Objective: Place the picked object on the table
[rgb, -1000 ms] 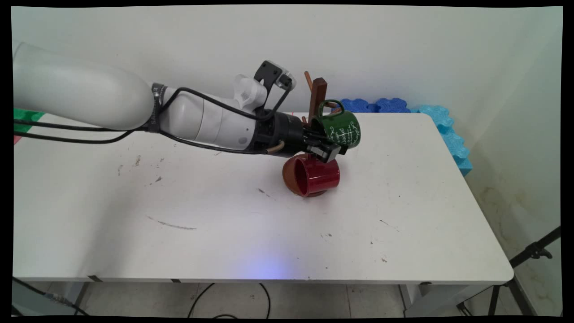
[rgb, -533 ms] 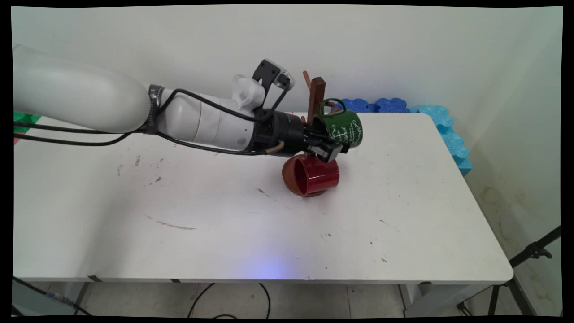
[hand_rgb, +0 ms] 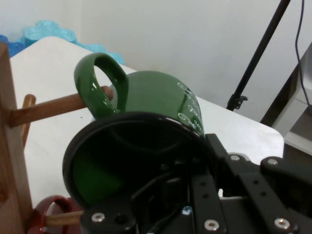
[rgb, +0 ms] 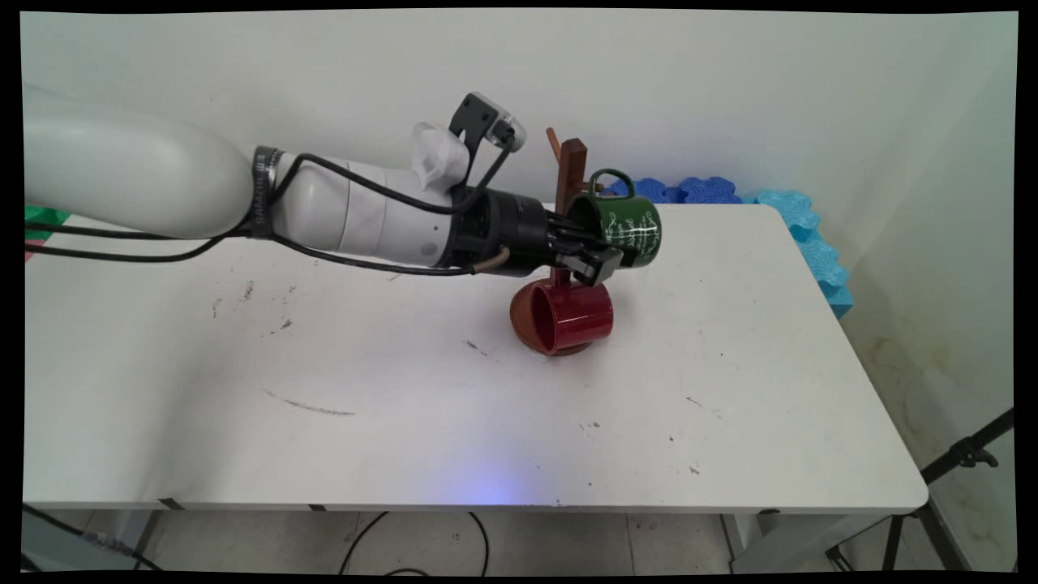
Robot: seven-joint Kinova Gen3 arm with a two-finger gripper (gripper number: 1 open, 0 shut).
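The white table (rgb: 405, 389) takes up most of what I can see, scuffed with dark marks on its left half. Along its far right edge and corner sit blue foam blocks (rgb: 799, 223), pressed against the wall, and a black tripod leg (rgb: 957, 462) stands on the floor off the table's right side.

The arm (rgb: 324, 211) reaches across from the left, nearly level, with black cables looping along it. Near the back middle of the table stands a wooden mug rack (rgb: 570, 174), an upright post with pegs sticking out.

The gripper (rgb: 596, 258) is clamped on the rim of a green mug (rgb: 628, 231) with white lettering: one finger goes inside the mouth, the other presses the outside wall. The mug lies on its side, mouth towards the arm, clear of the table and just right of the post. In the hand view its handle (hand_rgb: 105, 83) is looped around one wooden peg (hand_rgb: 48, 109), whose tip shows through the loop; I cannot tell whether the handle rests on it.

Directly beneath hangs a red mug (rgb: 568, 318), also on its side, mouth facing left and towards me, by the foot of the rack. The green mug and the gripper crowd right above it, close but apart from it.
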